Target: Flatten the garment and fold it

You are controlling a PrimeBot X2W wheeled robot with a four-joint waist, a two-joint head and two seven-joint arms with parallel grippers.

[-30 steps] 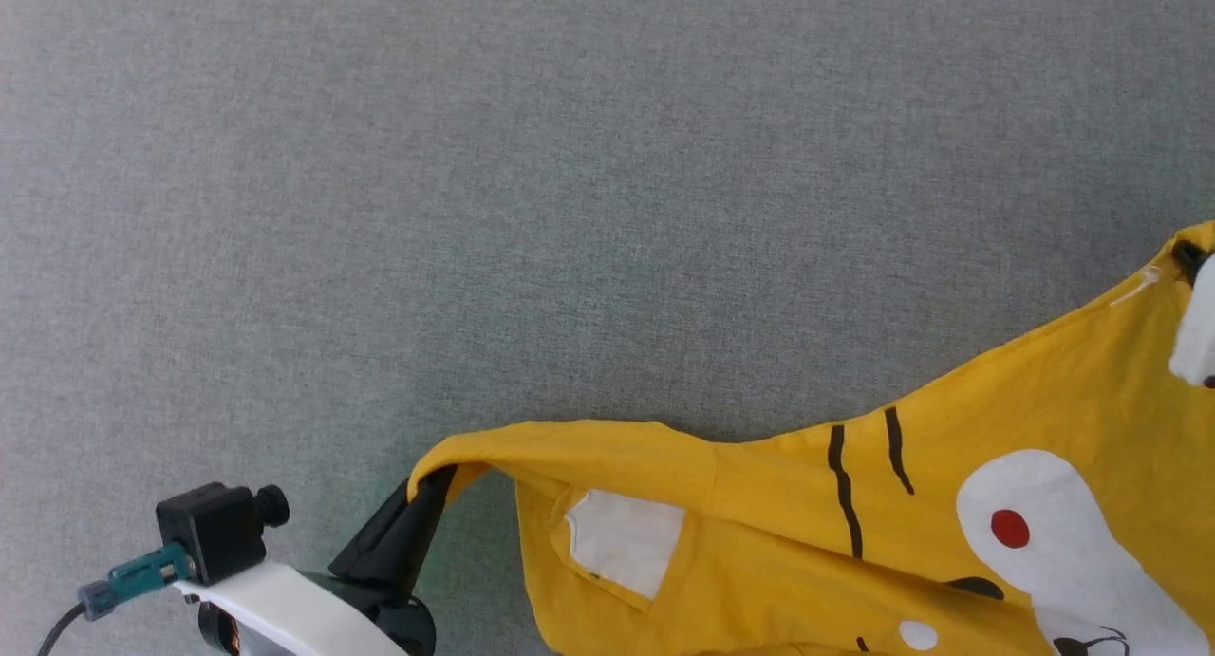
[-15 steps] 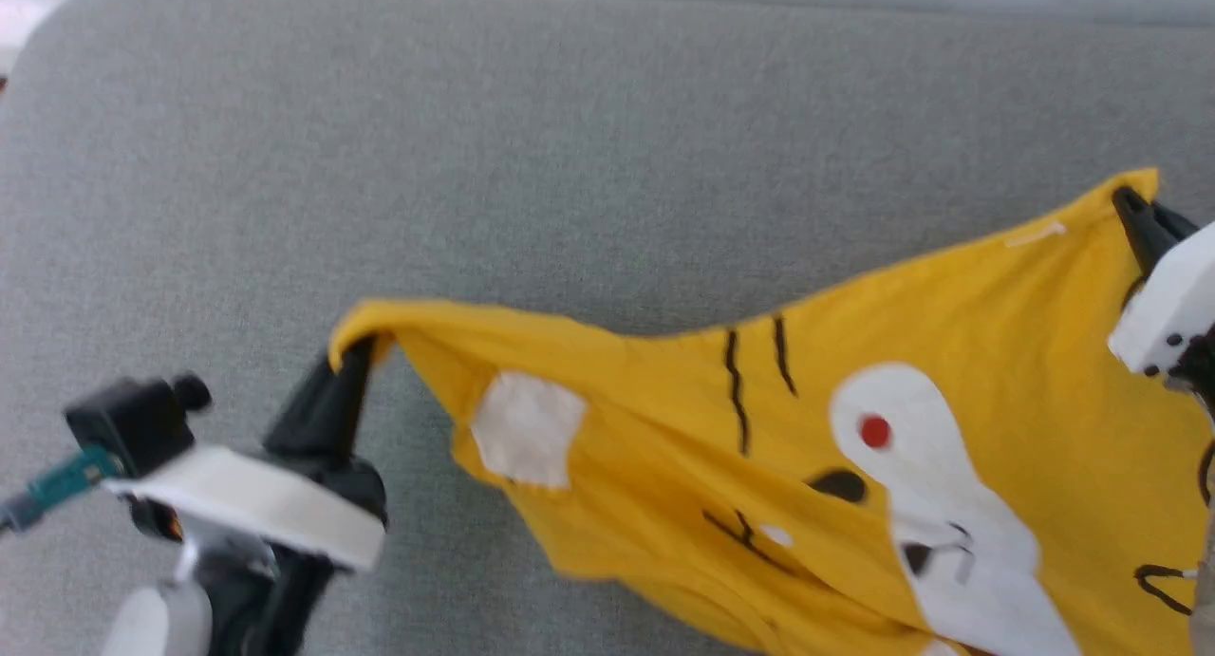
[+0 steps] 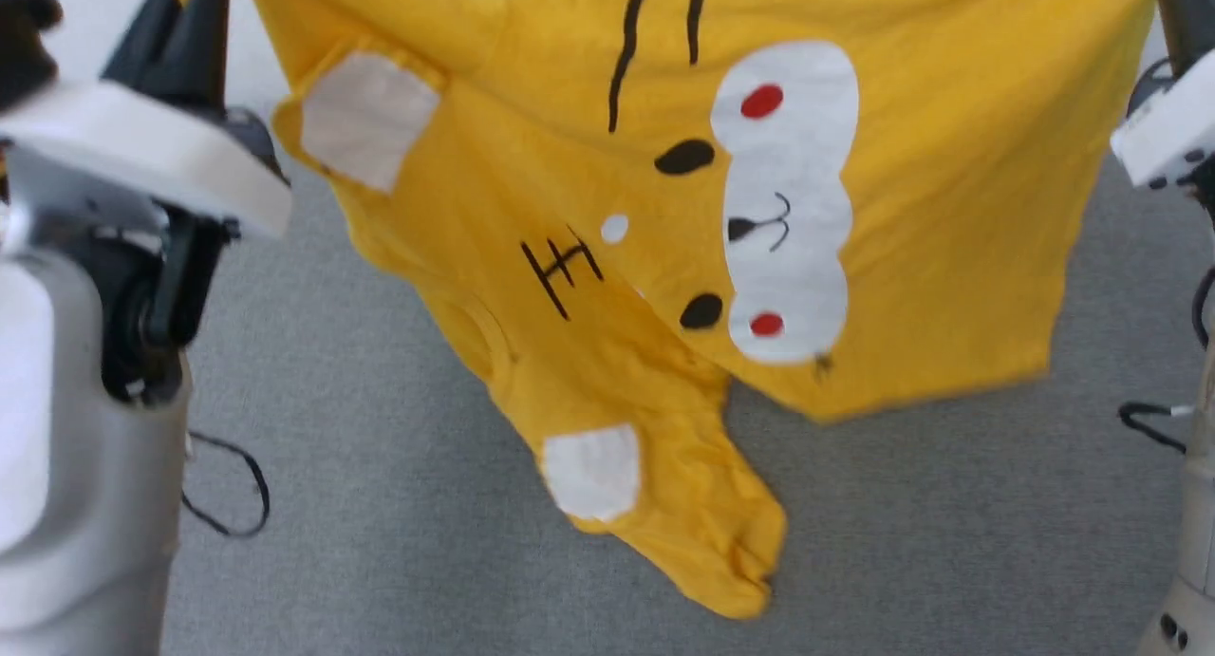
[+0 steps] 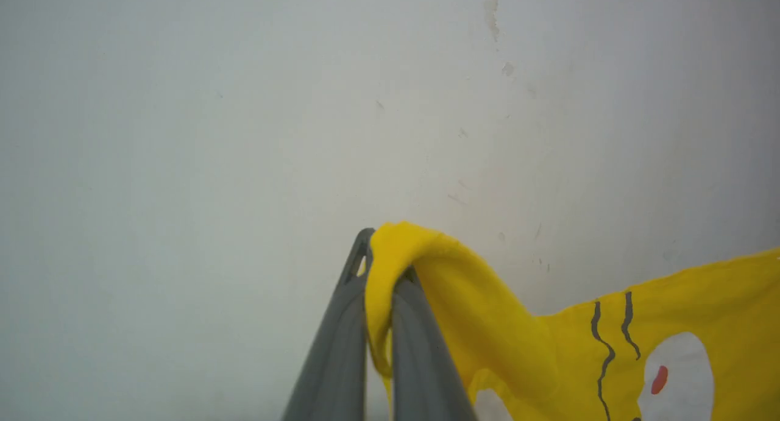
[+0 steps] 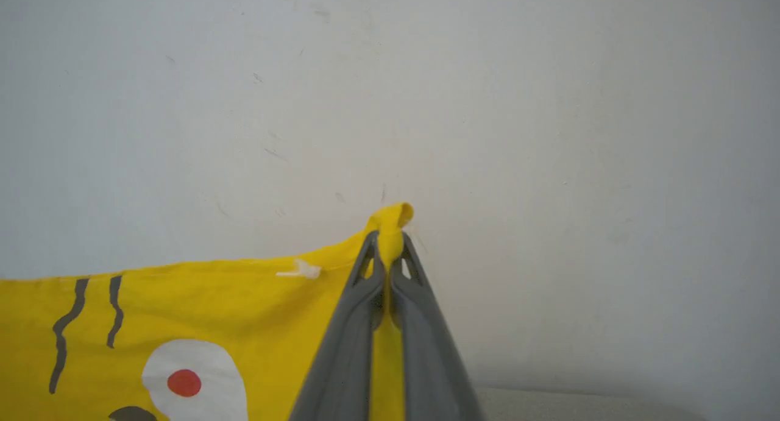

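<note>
**Yellow garment (image 3: 949, 210), held aloft by two corners**

Item: bright yellow short-sleeved T-shirt with cat-face print. Strung between the two grippers at the top of the head view, stretched wide along its upper edge, sagging below over the grey carpet-like surface (image 3: 380, 523).

Print: facing the head camera, turned sideways. White muzzle patch (image 3: 788, 200) with two red dots, two black oval eyes beside it, paired black stripes (image 3: 655, 39) near the upper edge.

Sleeves: each with a white patch, one at upper left, one at lower middle. Lower sleeve (image 3: 664, 504) crumpled and dangling to a point. Contact of that point with the surface: cannot tell.

Left gripper (image 4: 381, 275): fingers pressed together, a fold of yellow cloth pinched between them and draped over the tips.

Right gripper (image 5: 390, 250): fingers likewise closed, a small knob of cloth poking out above the tips.

Background in both wrist views: pale, scuffed wall (image 4: 183, 134).

Also noted: thin black cable loop (image 3: 233, 490) at lower left of the head view.
</note>
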